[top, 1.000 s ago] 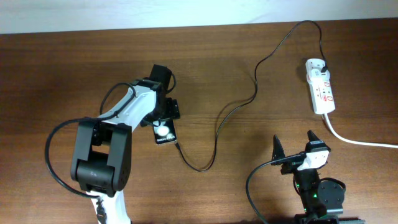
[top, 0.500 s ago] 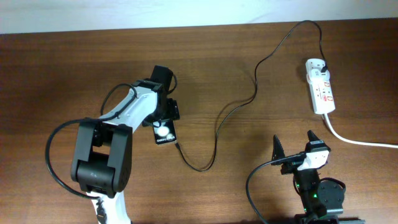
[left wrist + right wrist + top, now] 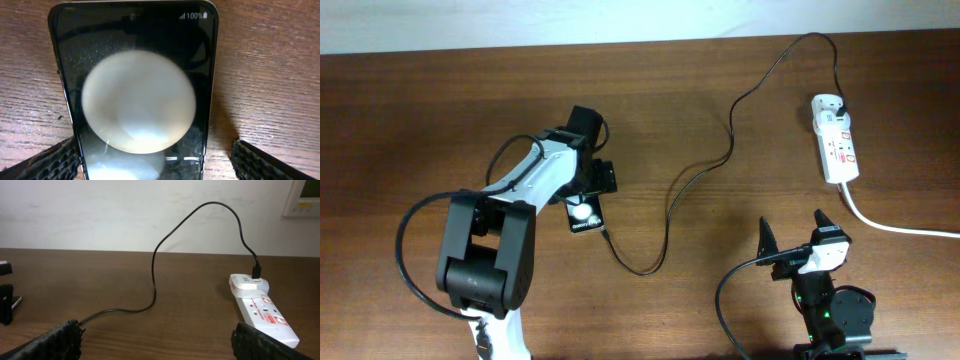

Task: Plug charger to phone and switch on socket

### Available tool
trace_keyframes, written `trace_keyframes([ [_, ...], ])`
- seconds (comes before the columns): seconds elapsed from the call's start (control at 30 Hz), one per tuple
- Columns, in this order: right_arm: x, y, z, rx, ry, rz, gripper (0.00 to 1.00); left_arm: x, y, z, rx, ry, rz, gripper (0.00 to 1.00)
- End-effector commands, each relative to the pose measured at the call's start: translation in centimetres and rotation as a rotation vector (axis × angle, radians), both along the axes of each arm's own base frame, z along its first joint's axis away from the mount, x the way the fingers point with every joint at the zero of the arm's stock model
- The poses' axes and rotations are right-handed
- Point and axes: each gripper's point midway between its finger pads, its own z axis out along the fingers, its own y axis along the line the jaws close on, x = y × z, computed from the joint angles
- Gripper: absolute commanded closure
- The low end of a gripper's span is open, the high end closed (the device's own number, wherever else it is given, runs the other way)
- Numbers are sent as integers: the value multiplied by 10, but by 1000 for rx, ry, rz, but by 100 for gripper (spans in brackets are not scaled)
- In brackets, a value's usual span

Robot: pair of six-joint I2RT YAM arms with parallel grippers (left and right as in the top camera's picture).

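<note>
At left, left hand (image 3: 588,188) wide open over the phone (image 3: 135,90), fingers (image 3: 280,162) on both sides, not touching. Phone flat on the desk (image 3: 420,120), screen up. Tip of charger (image 3: 153,275) just beside its near end, plugged or not unclear; the rest looping right. Near right, right hand (image 3: 792,243) open, empty. Far right, the socket (image 3: 838,152), charger in its far end.

The left pincer (image 3: 157,162) has spread its fingers wider on either side of the phone (image 3: 135,75).
</note>
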Motion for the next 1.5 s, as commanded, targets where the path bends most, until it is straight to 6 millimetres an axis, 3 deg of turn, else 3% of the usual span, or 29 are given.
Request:
trace_keyframes([
  [0.0, -1, 4, -2, 1, 2, 22, 1, -24, -1, -27, -25, 102, 4, 1],
  [1.47, -1, 4, -2, 1, 2, 22, 1, -24, 3, -27, 0, 102, 5, 1],
])
